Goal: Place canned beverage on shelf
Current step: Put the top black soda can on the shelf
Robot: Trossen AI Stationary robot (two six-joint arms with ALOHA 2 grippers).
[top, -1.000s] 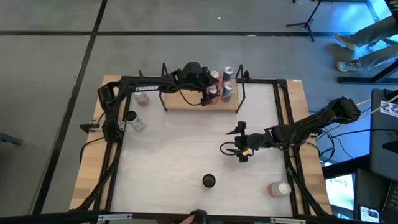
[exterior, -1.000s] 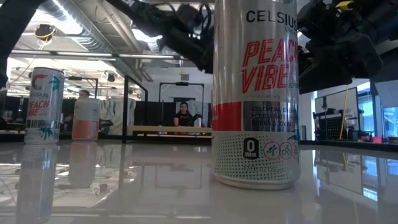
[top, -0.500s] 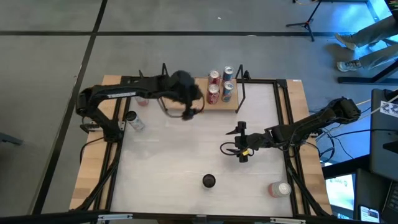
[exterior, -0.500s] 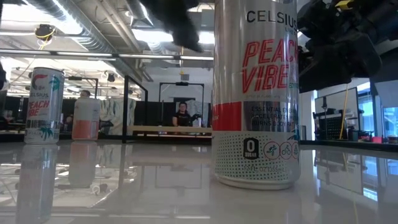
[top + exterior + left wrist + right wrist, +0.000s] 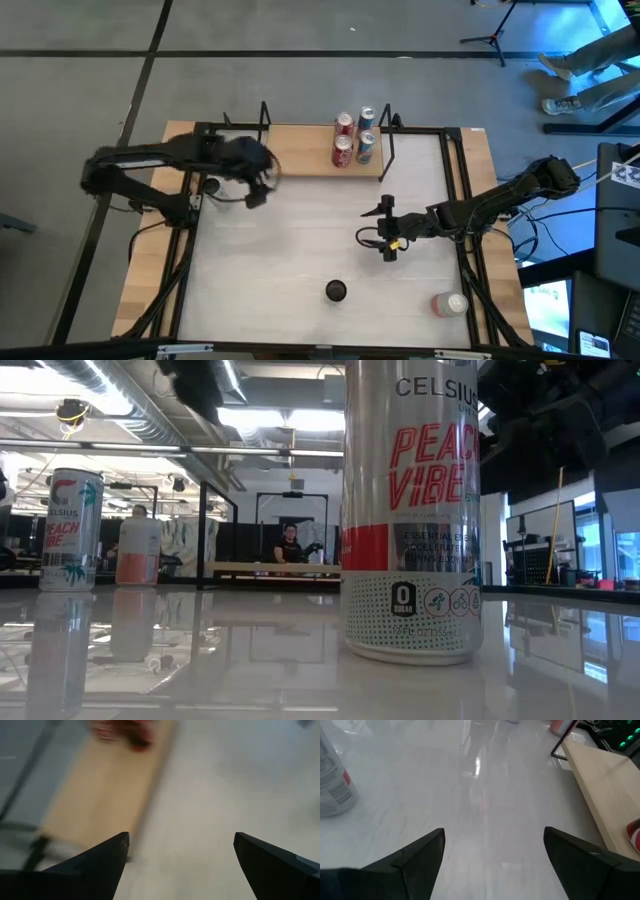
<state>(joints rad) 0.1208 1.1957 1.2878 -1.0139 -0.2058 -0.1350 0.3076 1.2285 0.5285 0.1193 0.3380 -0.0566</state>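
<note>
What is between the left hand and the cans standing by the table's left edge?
Nothing visible. The left hand, open and empty, hovers beside the two cans at the table's left edge, with only bare tabletop between. The shelf already holds four cans.

The shelf [image 5: 300,152] is a light-wood board with black wire uprights at both short ends, lying along the table's far edge. Four cans [image 5: 354,138] stand upright on its right part, close together in two pairs: two red and two blue, silver tops up. The rest of the board is bare. Off the shelf, a can [image 5: 335,291] with a dark top stands near the front edge; in the low view its silver side reads "Peach Vibe" [image 5: 412,510].
</note>
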